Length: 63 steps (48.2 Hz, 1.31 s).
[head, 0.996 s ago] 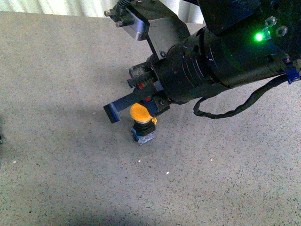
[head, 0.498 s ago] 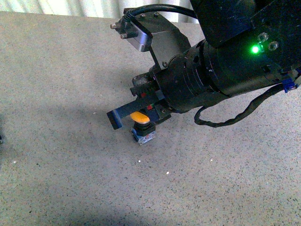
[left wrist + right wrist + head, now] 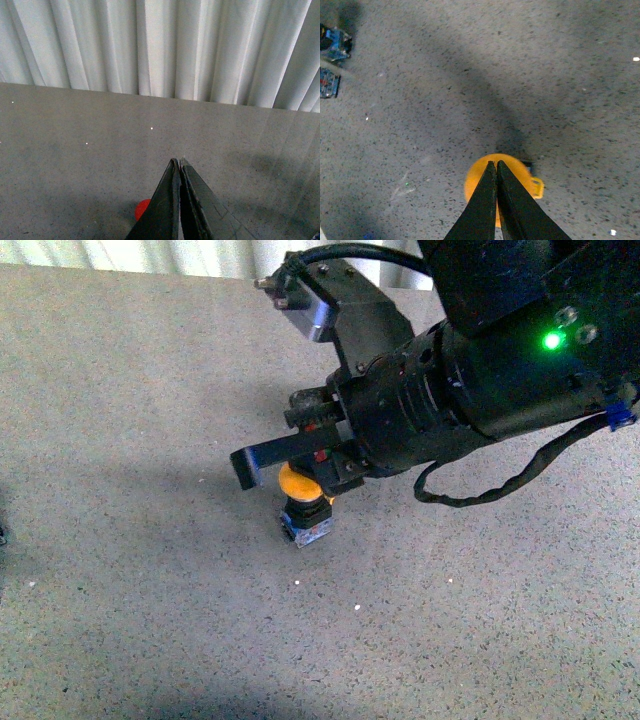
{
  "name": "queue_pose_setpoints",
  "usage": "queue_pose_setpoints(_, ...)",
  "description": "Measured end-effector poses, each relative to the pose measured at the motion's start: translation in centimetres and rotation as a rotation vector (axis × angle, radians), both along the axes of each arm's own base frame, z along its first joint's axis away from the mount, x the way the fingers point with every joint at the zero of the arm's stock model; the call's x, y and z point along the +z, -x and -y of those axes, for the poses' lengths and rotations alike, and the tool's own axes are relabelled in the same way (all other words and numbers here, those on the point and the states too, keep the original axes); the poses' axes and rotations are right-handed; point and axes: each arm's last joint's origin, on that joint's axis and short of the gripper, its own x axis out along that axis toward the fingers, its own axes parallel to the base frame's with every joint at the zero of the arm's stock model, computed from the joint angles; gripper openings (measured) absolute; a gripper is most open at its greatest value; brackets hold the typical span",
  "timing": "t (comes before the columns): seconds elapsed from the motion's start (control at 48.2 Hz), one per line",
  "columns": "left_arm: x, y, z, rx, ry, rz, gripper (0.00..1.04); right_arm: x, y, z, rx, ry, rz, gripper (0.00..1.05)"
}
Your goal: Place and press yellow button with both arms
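The yellow button [image 3: 297, 483] stands upright on the grey speckled floor [image 3: 120, 570], with its orange-yellow cap above a black collar and a bluish base block [image 3: 306, 525]. My right gripper [image 3: 245, 468] is shut. Its flat dark fingers lie across the top of the cap, reaching left past it. In the right wrist view the shut right gripper [image 3: 495, 163] points over the cap [image 3: 475, 186]. My left gripper [image 3: 179, 161] is shut and empty over bare floor, facing a white curtain. It does not show in the front view.
A small red-orange round thing [image 3: 142, 210] is half hidden behind the left fingers; I cannot tell what it is. Small blue parts [image 3: 335, 42] lie at the corner of the right wrist view. A looped black cable [image 3: 500, 480] hangs under the right arm.
The right gripper dipped onto the button's cap half a second ago, hiding most of it. Now it sits slightly higher and further right, and more of the cap shows.
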Motion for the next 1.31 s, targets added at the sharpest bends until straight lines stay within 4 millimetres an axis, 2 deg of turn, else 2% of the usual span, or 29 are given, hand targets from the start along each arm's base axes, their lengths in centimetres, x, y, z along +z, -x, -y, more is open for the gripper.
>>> queue_pose_setpoints(0.104,0.0,0.0,0.0,0.000,0.000,0.000,0.01,2.9,0.0,1.1,-0.060,-0.070,0.044,0.01)
queue_pose_setpoints(0.208,0.0,0.0,0.0,0.000,0.000,0.000,0.01,7.8,0.7,2.6,-0.106,-0.170,0.156,0.02)
queue_pose_setpoints(0.291,0.0,0.0,0.0,0.000,0.000,0.000,0.01,10.1,1.7,4.1,-0.146,-0.222,0.227,0.19)
queue_pose_setpoints(0.332,0.0,0.0,0.0,0.000,0.000,0.000,0.01,10.3,2.0,4.5,-0.155,-0.230,0.242,0.25)
queue_pose_setpoints(0.415,0.0,0.0,0.0,0.000,0.000,0.000,0.01,10.2,2.4,5.0,-0.203,-0.217,0.278,0.38)
queue_pose_setpoints(0.477,0.0,0.0,0.0,-0.002,0.000,0.000,0.01,9.1,3.1,5.7,-0.412,-0.096,0.586,0.24)
queue_pose_setpoints(0.54,0.0,0.0,0.0,0.000,0.000,0.000,0.01,7.9,4.9,7.6,-0.575,-0.036,0.746,0.10)
queue_pose_setpoints(0.581,0.0,0.0,0.0,0.001,0.000,0.000,0.01,7.7,6.1,8.7,-0.610,-0.038,0.799,0.01)
queue_pose_setpoints(0.602,0.0,0.0,0.0,0.001,0.000,0.000,0.01,7.7,6.8,9.3,-0.618,-0.037,0.820,0.01)
queue_pose_setpoints(0.685,0.0,0.0,0.0,0.000,0.000,0.000,0.01,7.4,8.8,10.6,-0.608,-0.040,0.843,0.01)
queue_pose_setpoints(0.83,0.0,0.0,0.0,0.000,0.000,0.000,0.01,5.6,11.6,12.4,-0.605,-0.015,0.821,0.01)
queue_pose_setpoints(1.1,0.0,0.0,0.0,0.000,0.000,0.000,0.01,4.5,15.0,14.0,-0.608,-0.014,0.824,0.01)
queue_pose_setpoints(1.308,0.0,0.0,0.0,0.000,0.000,0.000,0.01,4.0,16.8,15.1,-0.587,-0.025,0.822,0.01)
